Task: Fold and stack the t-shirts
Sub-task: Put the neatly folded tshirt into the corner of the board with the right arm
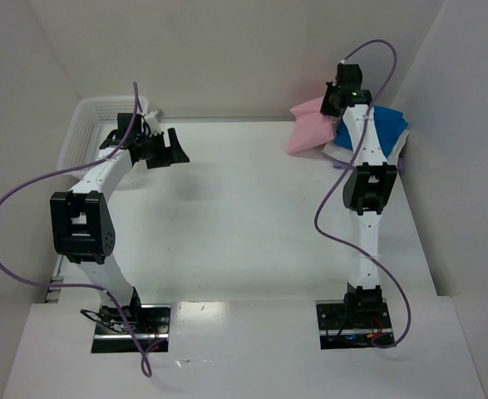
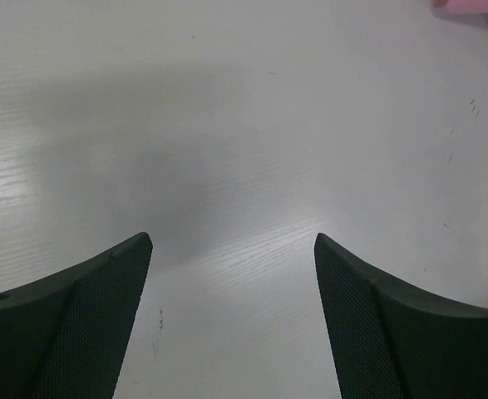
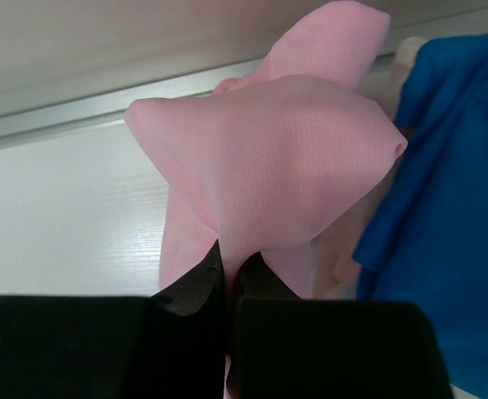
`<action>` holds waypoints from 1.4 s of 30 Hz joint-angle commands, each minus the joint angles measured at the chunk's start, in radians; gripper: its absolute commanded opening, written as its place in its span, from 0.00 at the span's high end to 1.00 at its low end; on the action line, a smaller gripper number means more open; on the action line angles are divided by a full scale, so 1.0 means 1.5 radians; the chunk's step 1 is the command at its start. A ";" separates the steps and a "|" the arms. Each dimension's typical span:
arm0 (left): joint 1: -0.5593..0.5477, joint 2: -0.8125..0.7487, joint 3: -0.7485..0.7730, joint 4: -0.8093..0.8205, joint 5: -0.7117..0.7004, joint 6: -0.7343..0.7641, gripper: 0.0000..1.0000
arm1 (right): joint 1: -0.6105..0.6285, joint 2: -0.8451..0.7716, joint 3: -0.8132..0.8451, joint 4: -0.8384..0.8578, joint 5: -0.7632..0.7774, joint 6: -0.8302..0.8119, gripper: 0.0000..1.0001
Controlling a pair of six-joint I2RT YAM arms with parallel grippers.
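Bolted at the near edge of the table [image 1: 244,224] are the two arm bases, the left base [image 1: 131,324] and the right base [image 1: 356,322]. At the far left corner stands a white mesh basket [image 1: 86,129], with the left arm reaching up just beside it. The left gripper [image 2: 233,241] hangs over bare tabletop with its jaws spread wide and nothing between them.

Across the table, at the far right corner, the shirts lie in a heap against the wall. The pink shirt [image 3: 268,174] is on the left of the heap, and a fold of it is drawn up into a peak. The right gripper [image 3: 229,270] has its jaws pressed together, pinching that pink fold. The blue shirt [image 3: 451,208] lies just to the right, touching the pink one. An edge of the white shirt [image 1: 341,151] shows beneath both.
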 commanded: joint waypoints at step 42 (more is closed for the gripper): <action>0.004 0.017 0.008 0.014 0.043 -0.018 0.16 | -0.218 -0.252 -0.320 0.135 0.089 -0.050 0.54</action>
